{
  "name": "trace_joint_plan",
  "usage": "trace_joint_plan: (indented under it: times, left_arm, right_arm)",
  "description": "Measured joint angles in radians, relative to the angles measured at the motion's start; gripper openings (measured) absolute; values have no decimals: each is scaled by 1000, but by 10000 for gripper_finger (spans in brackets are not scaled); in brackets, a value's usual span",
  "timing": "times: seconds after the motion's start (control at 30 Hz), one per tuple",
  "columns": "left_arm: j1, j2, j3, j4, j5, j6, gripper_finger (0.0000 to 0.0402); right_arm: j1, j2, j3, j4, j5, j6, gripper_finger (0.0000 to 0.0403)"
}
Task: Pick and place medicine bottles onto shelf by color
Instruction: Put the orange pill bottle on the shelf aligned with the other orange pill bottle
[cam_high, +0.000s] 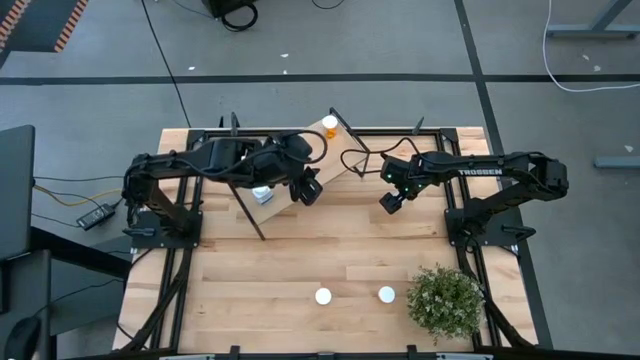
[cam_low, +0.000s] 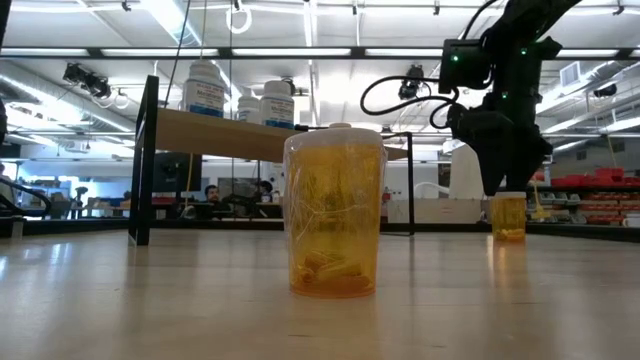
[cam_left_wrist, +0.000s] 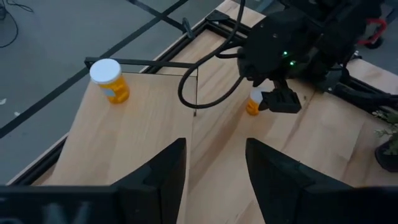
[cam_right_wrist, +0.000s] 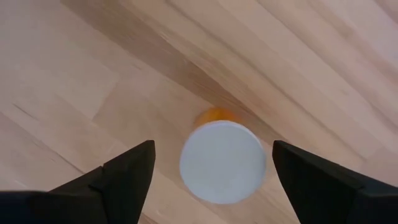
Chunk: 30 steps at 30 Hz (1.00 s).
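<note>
My right gripper (cam_right_wrist: 212, 145) hangs open, pointing down, over an orange medicine bottle (cam_right_wrist: 222, 160) that stands upright on the table (cam_right_wrist: 74, 81). Its fingers stand on either side of the white cap without touching it. This bottle (cam_low: 509, 215) also shows below the gripper in the low view. My left gripper (cam_left_wrist: 214, 146) hovers open above the slanted shelf (cam_left_wrist: 143, 124) with nothing between its fingers. One orange bottle (cam_left_wrist: 110, 79) stands at the shelf's far end, and white bottles (cam_low: 205, 88) stand on the shelf's other end.
Two bottles with white caps (cam_high: 323, 296) (cam_high: 386, 294) stand near the table's front edge; one is the orange bottle (cam_low: 334, 210) close in the low view. A green potted plant (cam_high: 445, 300) stands at the near right. A white bottle (cam_high: 262, 195) shows under the left arm.
</note>
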Motion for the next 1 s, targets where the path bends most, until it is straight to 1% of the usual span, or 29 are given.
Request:
trace_joint_plan:
  times: [0.3,0.4,0.57,0.7,0.87,1.0]
  left_arm:
    - [-9,0,0,0,-13,-2,174]
    - [-9,0,0,0,-36,19,174]
    - [-6,0,0,1,-37,43,172]
    - [-1,0,0,1,-44,50,172]
    - [1,0,0,1,-45,49,172]
    - [1,-1,0,1,-45,49,172]
  right_arm:
    - [1,0,0,-13,0,8,330]
    - [1,0,0,-14,8,10,330]
    - [0,2,0,-14,20,10,330]
    - [0,39,0,-14,19,19,330]
    - [1,106,0,5,-12,18,330]
    - [1,112,0,18,-14,18,330]
